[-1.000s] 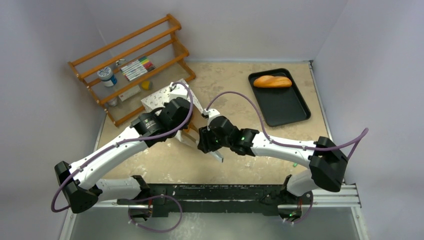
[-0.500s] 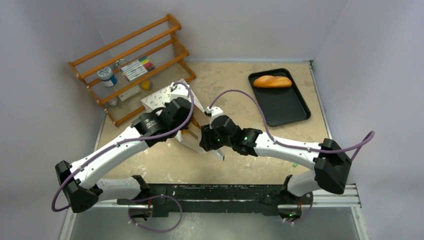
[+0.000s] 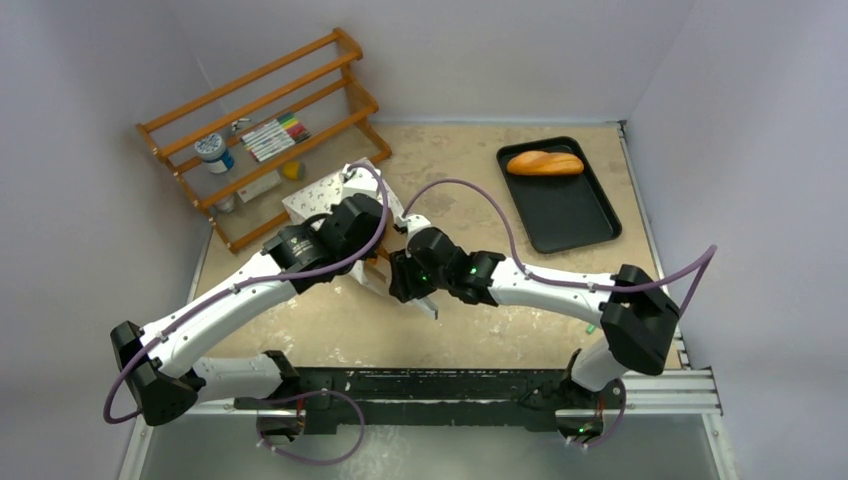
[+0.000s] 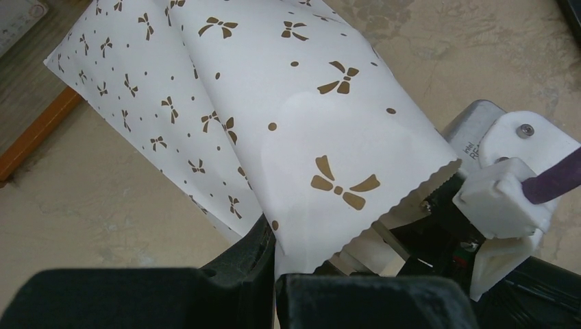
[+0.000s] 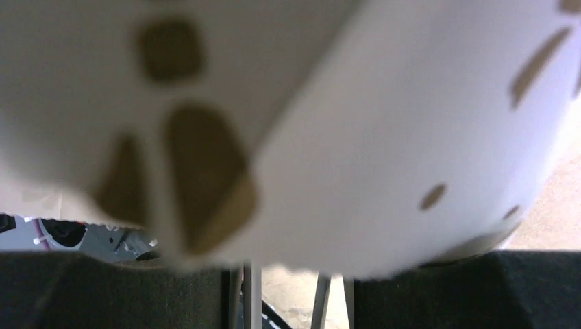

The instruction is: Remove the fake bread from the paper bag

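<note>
Pinches the zigzag-cut rim of the paper bag [image 4: 301,103] flat in the left gripper [image 4: 274,277], jaws closed right down on the paper with no gap showing. Holds that rim up off the table [image 4: 89,205], with the rest of the bag sloping away and down from the fingertips, off-white with brown bow-like marks. Faces the right gripper [image 5: 288,295] just beside it, at the same rim, almost nose to nose. Shows that one's dark fingers [image 5: 109,291] standing apart, with bag paper draped close across the lens and over both. Nothing is gripped between them. Shows part of the bag's inside in the top view. Past the bag's far end, away from both grippers: a wooden rack [image 3: 262,130] with markers and a small jar on its shelves. Well apart behind the right gripper, off toward the table's far right corner: one loaf of fake bread [image 3: 544,162], lying across the far end of a black tray [image 3: 575,215], nowhere near either gripper or the bag.
</note>
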